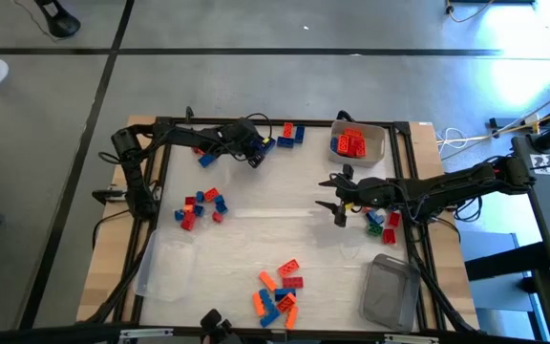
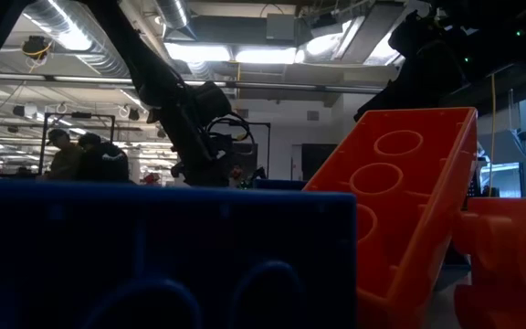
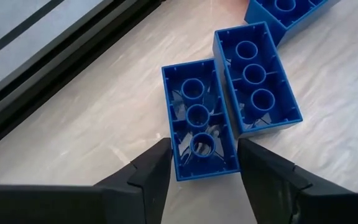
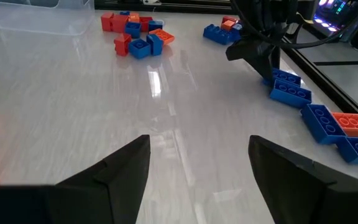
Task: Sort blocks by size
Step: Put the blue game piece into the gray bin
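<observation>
Two blue blocks [image 3: 199,121] [image 3: 257,78] lie side by side on the table, hollow undersides up, near the far edge. My left gripper [image 3: 201,149] [image 1: 256,158] is shut on the nearer one. The right wrist view shows the same gripper [image 4: 260,59] over those blocks [image 4: 289,86]. My right gripper [image 4: 197,168] [image 1: 337,196] hovers open and empty over the table's middle right. Mixed red, orange and blue blocks lie in piles at the left [image 1: 203,205], near edge [image 1: 280,291] and right [image 1: 380,222]. My left gripper pinches the blue block's two long sides [image 3: 179,158] between its two fingers, at the end nearest the gripper. The fingers [image 3: 157,165] slant down from the table's left and run along the block. The block lies flat on the table, underside up.
A tub [image 1: 370,148] with red blocks stands at the far right. More blue and orange blocks [image 1: 289,134] lie beside the held one. Clear tubs sit at the near left [image 1: 165,268] and near right [image 1: 390,291]. A blue block [image 2: 153,256] and an orange block [image 2: 409,192] fill the low view.
</observation>
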Controlling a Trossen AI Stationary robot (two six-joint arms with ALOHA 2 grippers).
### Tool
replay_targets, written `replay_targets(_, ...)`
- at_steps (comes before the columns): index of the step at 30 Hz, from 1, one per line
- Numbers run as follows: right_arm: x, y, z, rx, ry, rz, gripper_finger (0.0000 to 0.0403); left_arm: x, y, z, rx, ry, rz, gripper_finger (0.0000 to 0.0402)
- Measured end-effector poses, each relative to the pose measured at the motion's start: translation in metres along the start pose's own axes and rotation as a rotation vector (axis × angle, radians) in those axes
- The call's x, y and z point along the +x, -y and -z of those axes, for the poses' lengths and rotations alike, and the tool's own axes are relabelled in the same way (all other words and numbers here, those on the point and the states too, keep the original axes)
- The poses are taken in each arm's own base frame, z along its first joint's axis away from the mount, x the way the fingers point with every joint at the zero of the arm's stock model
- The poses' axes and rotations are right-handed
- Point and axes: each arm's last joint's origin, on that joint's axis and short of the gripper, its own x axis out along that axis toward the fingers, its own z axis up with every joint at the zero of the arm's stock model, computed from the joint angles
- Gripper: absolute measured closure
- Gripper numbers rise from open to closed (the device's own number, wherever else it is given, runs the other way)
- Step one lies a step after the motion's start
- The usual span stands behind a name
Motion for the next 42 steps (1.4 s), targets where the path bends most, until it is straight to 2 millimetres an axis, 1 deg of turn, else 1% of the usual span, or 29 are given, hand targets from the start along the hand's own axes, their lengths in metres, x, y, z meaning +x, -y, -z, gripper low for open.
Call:
replay_targets(14,0.000,0.000,0.000,0.007,0.000,0.000,0.0134,0.000,0.000,0.000,-0.003,0.000,0.000,0.0223)
replay_targets(16,0.000,0.000,0.000,0.007,0.000,0.000,0.0134,0.000,0.000,0.000,0.001,0.000,0.000,0.0231)
replay_targets(23,0.000,0.000,0.000,0.007,0.000,0.000,0.0134,0.000,0.000,0.000,0.019,0.002,0.000,0.0283)
replay_targets(26,0.000,0.000,0.000,0.007,0.000,0.000,0.0134,0.000,0.000,0.000,0.020,0.002,0.000,0.0286)
replay_targets(32,0.000,0.000,0.000,0.007,-0.001,0.000,0.0134,-0.003,0.002,-0.001,0.025,0.004,-0.010,0.0276)
replay_targets(36,0.000,0.000,0.000,0.007,-0.002,0.000,0.0134,-0.019,0.008,-0.009,0.039,0.055,0.000,0.0281)
replay_targets(39,0.000,0.000,0.000,0.008,0.002,0.000,0.0134,-0.037,0.015,-0.015,0.065,0.091,0.022,0.0279)
replay_targets(42,0.000,0.000,-0.001,0.012,0.008,0.001,0.0134,-0.058,0.025,-0.022,0.095,0.154,0.052,0.0276)
